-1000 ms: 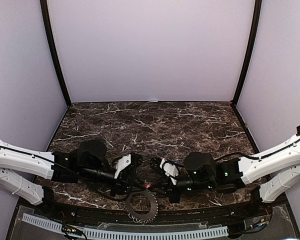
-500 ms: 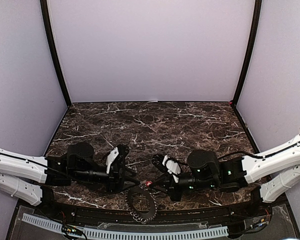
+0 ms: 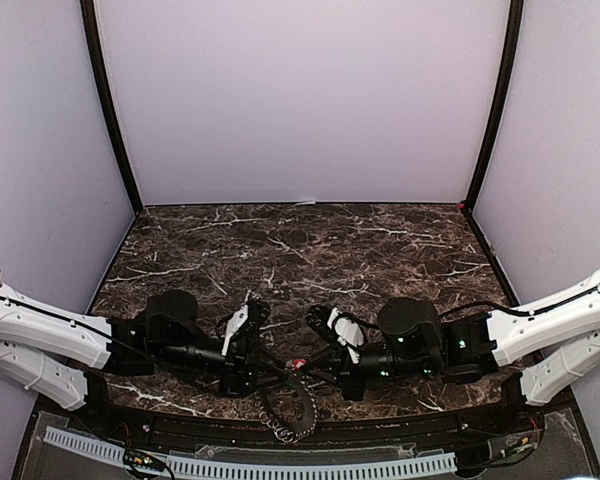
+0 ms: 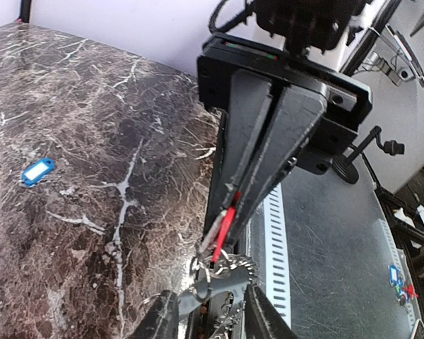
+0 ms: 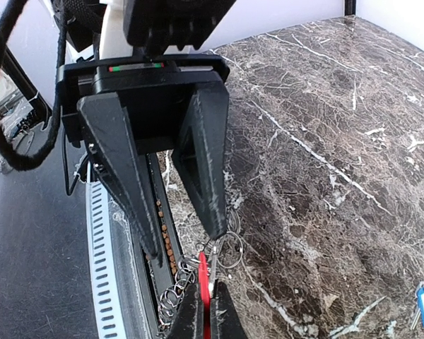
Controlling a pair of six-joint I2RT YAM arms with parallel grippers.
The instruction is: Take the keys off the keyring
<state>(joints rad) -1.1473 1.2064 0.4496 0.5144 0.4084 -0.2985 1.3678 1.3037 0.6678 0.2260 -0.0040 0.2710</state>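
R gripper [image 4: 219, 236] fully closed, pinching red key [image 4: 227, 215]. In the L wrist view the key's long axis runs upper right to lower left, tip down twd keyring [image 3: 290, 405]. Ring sits bottom centre of top view, tilted, over near edge of table [image 3: 310, 240]. L gripper [image 5: 182, 241] jaws partly apart, straddling ring; contact unclear. Blue key [image 4: 37, 171] lies flat mid-left, well apart, axis slanting up-right. Dark white-veined marble top, lilac walls [image 3: 300, 100]. Count: 2 keys, 1 toothed ring, several small split rings [image 5: 230, 244].

Toothed grey keyring [image 4: 236, 268], red key [image 4: 227, 217] beside, blue key [image 4: 38, 171] apart
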